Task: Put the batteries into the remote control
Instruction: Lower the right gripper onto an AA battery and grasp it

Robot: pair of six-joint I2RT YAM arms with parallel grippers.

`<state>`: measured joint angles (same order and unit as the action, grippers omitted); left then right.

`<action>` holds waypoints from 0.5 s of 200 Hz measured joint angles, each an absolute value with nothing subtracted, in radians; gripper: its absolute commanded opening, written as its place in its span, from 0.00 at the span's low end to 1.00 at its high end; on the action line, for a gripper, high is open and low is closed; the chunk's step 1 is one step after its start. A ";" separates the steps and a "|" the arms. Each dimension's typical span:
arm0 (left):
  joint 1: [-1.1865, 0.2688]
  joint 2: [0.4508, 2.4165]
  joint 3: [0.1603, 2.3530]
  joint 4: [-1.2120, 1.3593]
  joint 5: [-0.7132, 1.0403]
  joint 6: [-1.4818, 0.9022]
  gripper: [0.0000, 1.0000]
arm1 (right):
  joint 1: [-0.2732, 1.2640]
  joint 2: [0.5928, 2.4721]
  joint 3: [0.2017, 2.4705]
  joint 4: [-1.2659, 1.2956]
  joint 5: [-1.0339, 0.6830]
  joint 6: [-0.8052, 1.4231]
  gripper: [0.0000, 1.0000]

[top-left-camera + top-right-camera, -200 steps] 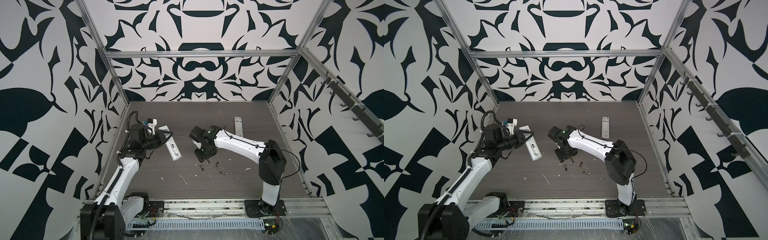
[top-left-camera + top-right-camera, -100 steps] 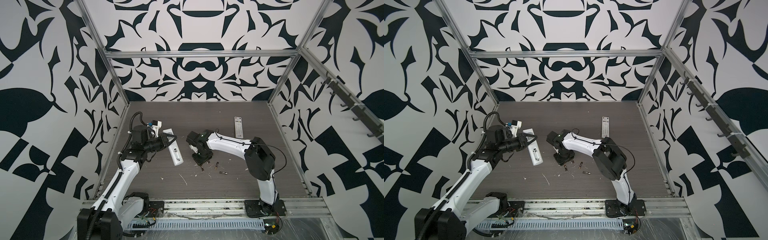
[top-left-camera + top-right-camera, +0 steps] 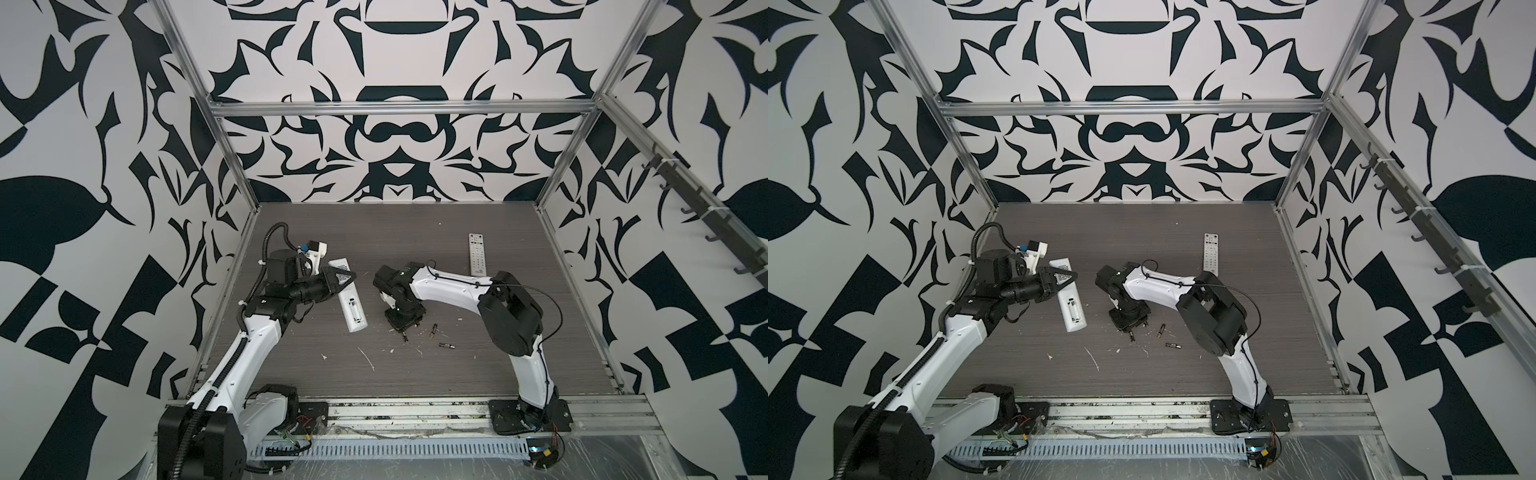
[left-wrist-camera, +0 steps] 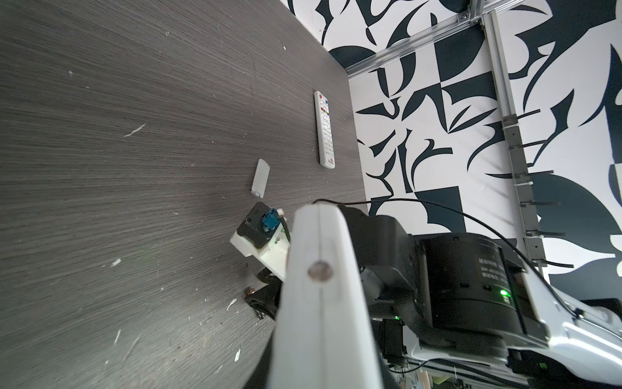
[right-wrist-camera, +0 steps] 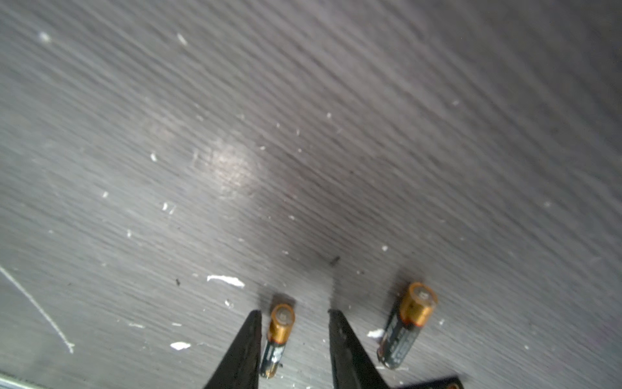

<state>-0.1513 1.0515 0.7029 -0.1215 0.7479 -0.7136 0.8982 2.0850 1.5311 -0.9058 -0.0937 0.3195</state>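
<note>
My left gripper (image 3: 347, 276) is shut on a white remote control (image 3: 352, 305), held above the table with its open battery bay facing up. In the left wrist view the remote's edge (image 4: 319, 303) hides the fingers. Four batteries lie on the table: two (image 3: 405, 336) under my right gripper (image 3: 402, 326), one (image 3: 432, 329) just to its right, one (image 3: 446, 345) further right. In the right wrist view my right gripper (image 5: 293, 311) points down and its fingers straddle a battery (image 5: 277, 336). One finger is close against it, and there is a gap to the other. A second battery (image 5: 405, 326) lies beside them.
A second white remote (image 3: 477, 253) lies buttons up at the back right, also seen in the left wrist view (image 4: 324, 129). A white battery cover (image 4: 261, 177) lies near it. White scraps (image 3: 368, 359) dot the front of the table. Patterned walls enclose three sides.
My right gripper has come down and a little leftward onto the batteries, and its jaws have narrowed around one. The left arm has carried the remote slightly right, towards the middle.
</note>
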 measured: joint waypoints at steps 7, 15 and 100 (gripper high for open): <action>-0.151 1.052 0.703 -0.120 0.748 -0.714 0.00 | 0.898 2.086 1.531 -0.904 -0.094 0.320 0.32; -0.151 1.053 0.703 -0.117 0.748 -0.714 0.00 | 0.898 2.087 1.531 -0.902 -0.094 0.321 0.30; -0.151 1.079 0.703 -0.115 0.748 -0.712 0.00 | 0.895 2.090 1.527 -0.898 -0.089 0.334 0.15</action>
<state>-0.1513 1.0794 0.7029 -0.1146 0.7479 -0.7124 0.8951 2.0899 1.5272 -0.8982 -0.0895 0.3344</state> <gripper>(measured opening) 0.214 0.169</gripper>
